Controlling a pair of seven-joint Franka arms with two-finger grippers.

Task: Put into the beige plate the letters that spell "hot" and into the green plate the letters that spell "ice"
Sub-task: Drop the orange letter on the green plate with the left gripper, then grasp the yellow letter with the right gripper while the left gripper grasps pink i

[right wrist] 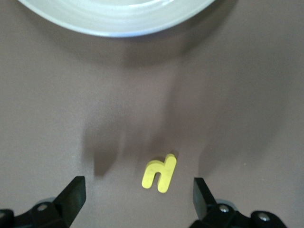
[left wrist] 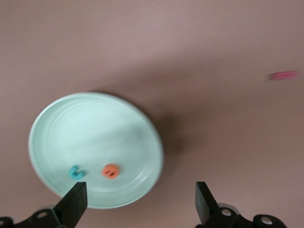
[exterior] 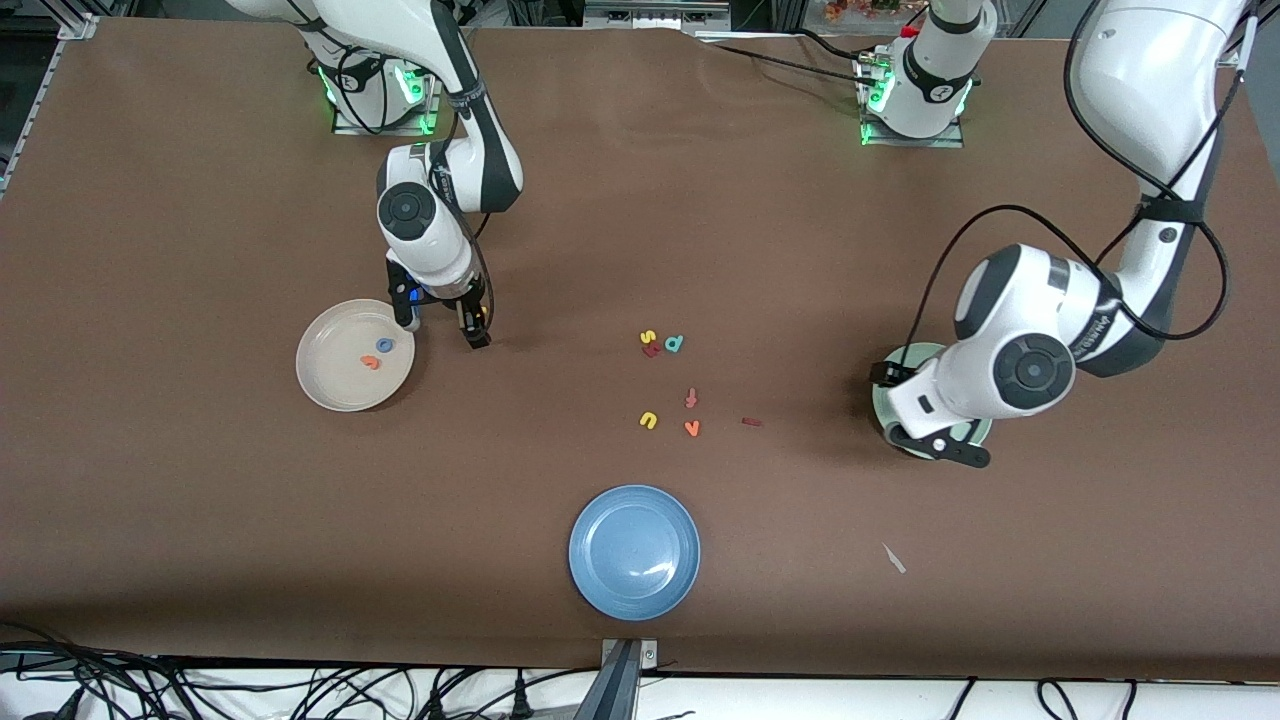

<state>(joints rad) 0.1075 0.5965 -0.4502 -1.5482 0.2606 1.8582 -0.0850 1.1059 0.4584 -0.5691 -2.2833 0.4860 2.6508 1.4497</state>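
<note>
The beige plate [exterior: 335, 385] holds a blue "o" [exterior: 384, 345] and an orange "t" [exterior: 371, 362]. My right gripper [exterior: 444, 326] hangs open just beside that plate [right wrist: 118, 14], low over the table, and the yellow "h" [right wrist: 159, 173] lies flat between its fingers [right wrist: 137, 187]. The green plate [exterior: 903, 357] is mostly hidden under the left arm. In the left wrist view this plate [left wrist: 95, 128] holds a teal "c" [left wrist: 76, 172] and an orange "e" [left wrist: 110, 171]. My left gripper [left wrist: 140, 194] is open and empty over the plate's edge [exterior: 920, 415]. A dark red "i" [exterior: 752, 422] lies on the table between the loose letters and the green plate.
Loose letters lie mid-table: yellow "s" [exterior: 648, 337], teal "d" [exterior: 675, 344], pinkish-red "t" [exterior: 690, 398], yellow "u" [exterior: 648, 420], orange "v" [exterior: 692, 428]. A blue plate [exterior: 634, 550] sits nearest the front camera. A small white scrap [exterior: 893, 558] lies toward the left arm's end.
</note>
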